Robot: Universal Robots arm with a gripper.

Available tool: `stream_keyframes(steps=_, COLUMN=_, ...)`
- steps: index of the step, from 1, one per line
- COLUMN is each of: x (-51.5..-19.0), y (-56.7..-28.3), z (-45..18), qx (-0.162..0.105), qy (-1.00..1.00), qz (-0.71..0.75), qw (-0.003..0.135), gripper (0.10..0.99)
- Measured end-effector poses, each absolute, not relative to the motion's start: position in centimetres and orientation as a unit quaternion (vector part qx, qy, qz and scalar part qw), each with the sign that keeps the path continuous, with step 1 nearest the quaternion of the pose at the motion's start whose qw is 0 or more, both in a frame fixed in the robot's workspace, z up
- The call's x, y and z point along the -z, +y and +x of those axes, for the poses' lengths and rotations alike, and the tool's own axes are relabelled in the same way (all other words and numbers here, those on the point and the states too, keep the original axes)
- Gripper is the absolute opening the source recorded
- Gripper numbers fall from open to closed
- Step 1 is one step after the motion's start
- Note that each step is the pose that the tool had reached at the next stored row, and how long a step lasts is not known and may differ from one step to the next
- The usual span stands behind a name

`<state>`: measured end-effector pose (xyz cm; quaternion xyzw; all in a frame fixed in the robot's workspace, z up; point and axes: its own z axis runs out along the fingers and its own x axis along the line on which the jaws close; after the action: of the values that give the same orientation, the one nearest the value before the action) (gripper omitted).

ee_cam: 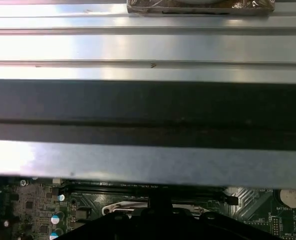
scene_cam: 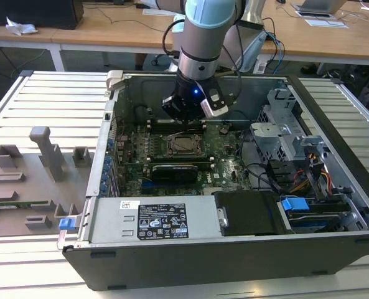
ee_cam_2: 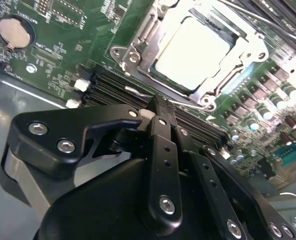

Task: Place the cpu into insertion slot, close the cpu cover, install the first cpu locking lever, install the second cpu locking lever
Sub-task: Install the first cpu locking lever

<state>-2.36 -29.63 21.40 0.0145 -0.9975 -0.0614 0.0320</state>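
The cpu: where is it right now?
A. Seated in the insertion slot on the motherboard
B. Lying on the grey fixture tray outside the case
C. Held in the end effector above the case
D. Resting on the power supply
A. In the second wrist view the cpu lies flat inside the insertion slot, its silvery top framed by the cpu cover, beyond the end effector.

cpu (ee_cam_2: 190,52) in insertion slot (ee_cam_2: 138,37), under cpu cover (ee_cam_2: 247,47).
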Motion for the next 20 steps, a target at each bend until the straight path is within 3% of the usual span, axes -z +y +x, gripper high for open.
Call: stream_keyframes(steps=20, x=-20.1, y=-29.7, z=-1.0, qx=0.061, qy=-0.997, qz=0.015, qw=0.033, gripper=0.106)
